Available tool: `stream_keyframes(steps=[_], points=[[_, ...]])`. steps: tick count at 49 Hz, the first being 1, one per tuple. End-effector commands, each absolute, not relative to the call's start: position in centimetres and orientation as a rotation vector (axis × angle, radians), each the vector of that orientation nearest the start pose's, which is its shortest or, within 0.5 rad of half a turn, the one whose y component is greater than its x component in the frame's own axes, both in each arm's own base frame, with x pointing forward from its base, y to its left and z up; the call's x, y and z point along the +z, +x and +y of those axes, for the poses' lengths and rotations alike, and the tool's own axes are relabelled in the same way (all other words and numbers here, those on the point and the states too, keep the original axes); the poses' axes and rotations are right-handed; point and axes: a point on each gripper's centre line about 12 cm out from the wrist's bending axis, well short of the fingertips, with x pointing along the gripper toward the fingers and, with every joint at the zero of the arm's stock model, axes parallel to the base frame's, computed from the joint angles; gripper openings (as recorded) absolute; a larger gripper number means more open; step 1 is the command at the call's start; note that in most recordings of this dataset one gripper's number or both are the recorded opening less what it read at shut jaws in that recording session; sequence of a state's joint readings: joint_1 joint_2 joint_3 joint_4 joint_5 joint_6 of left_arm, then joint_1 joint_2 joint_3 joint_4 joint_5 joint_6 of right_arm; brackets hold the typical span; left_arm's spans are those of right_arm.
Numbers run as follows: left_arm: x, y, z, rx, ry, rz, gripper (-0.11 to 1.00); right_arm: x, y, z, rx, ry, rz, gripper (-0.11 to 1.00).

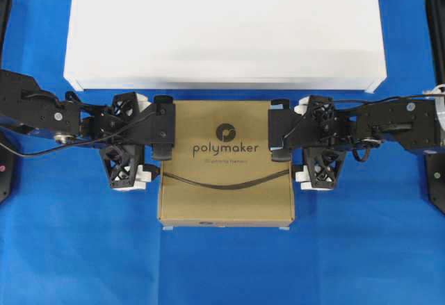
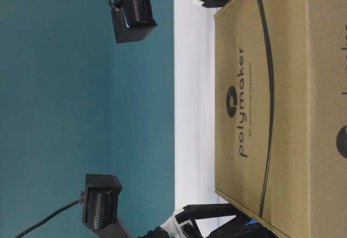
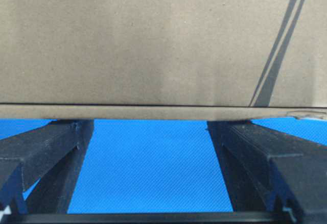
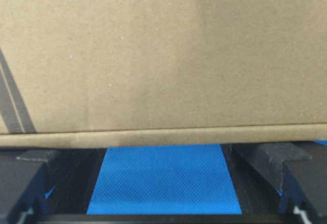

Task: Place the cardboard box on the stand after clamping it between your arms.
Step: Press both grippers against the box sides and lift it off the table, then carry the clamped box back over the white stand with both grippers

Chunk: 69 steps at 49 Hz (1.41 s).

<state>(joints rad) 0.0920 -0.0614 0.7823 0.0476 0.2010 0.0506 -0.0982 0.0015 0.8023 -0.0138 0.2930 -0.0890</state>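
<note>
The brown cardboard box (image 1: 226, 180) with the polymaker logo sits just in front of the white stand (image 1: 222, 27), between the two arms. My left gripper (image 1: 154, 138) is open, with both fingertips against the box's left side. My right gripper (image 1: 295, 142) is open too and meets the right side the same way. In the left wrist view the box wall (image 3: 153, 45) fills the top, and the left gripper (image 3: 150, 127) frames only blue cloth. The right wrist view shows the box (image 4: 163, 55) above the right gripper (image 4: 163, 152). I cannot tell whether the box is off the cloth.
A blue cloth (image 1: 222, 270) covers the table. The stand's front edge (image 1: 222, 84) runs close behind the box's rear edge. In the table-level view the box (image 2: 282, 113) fills the right side, with the stand (image 2: 192, 86) behind it against a teal wall (image 2: 81, 113).
</note>
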Motion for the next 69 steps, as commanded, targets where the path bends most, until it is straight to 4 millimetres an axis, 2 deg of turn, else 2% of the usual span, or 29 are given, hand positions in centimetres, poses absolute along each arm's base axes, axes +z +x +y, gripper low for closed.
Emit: stream_keyframes(steps=[1, 5, 10, 15, 19, 20, 27, 31, 34, 38, 54, 60, 69], points=[[15.0, 34.6, 3.4, 0.054, 0.054, 0.877, 0.86, 11.9, 33.4, -3.2, -0.037, -0.044, 1.032, 0.98], [15.8, 35.0, 3.4, 0.056, 0.054, 0.862, 0.86, 12.2, 33.5, -3.2, -0.04, -0.035, 1.033, 0.98], [18.0, 35.7, 3.5, 0.06, 0.056, 0.822, 0.86, 13.7, 33.8, -3.1, -0.042, -0.022, 1.031, 0.98], [21.0, 36.1, 3.6, 0.068, 0.056, 0.798, 0.86, 16.6, 34.2, -3.0, -0.04, -0.008, 1.018, 0.97], [23.4, 36.3, 3.7, 0.072, 0.056, 0.8, 0.85, 19.7, 34.6, -3.0, -0.042, -0.001, 0.996, 0.97], [24.1, 36.3, 3.7, 0.074, 0.055, 0.8, 0.85, 21.0, 34.7, -3.0, -0.041, 0.0, 0.99, 0.97], [29.2, 36.4, 3.8, 0.083, 0.055, 0.794, 0.85, 25.8, 34.3, -2.9, -0.034, 0.004, 1.017, 0.97], [32.0, 36.3, 3.8, 0.087, 0.055, 0.782, 0.85, 27.9, 34.0, -2.9, -0.03, 0.004, 1.041, 0.97], [33.4, 36.2, 3.9, 0.09, 0.055, 0.782, 0.85, 28.9, 33.9, -2.8, -0.025, -0.001, 1.05, 0.97], [34.3, 36.1, 4.0, 0.094, 0.053, 0.791, 0.85, 29.6, 34.0, -2.9, -0.026, -0.007, 1.048, 0.97], [34.3, 36.0, 4.5, 0.107, 0.048, 0.793, 0.85, 29.4, 34.0, -3.4, -0.039, -0.007, 1.036, 0.97], [34.3, 36.0, 5.2, 0.126, 0.041, 0.794, 0.85, 29.3, 34.0, -3.8, -0.049, 0.003, 1.028, 0.97], [34.1, 36.3, 7.3, 0.173, 0.041, 0.777, 0.85, 29.5, 34.4, -5.5, -0.069, -0.024, 0.993, 0.97]])
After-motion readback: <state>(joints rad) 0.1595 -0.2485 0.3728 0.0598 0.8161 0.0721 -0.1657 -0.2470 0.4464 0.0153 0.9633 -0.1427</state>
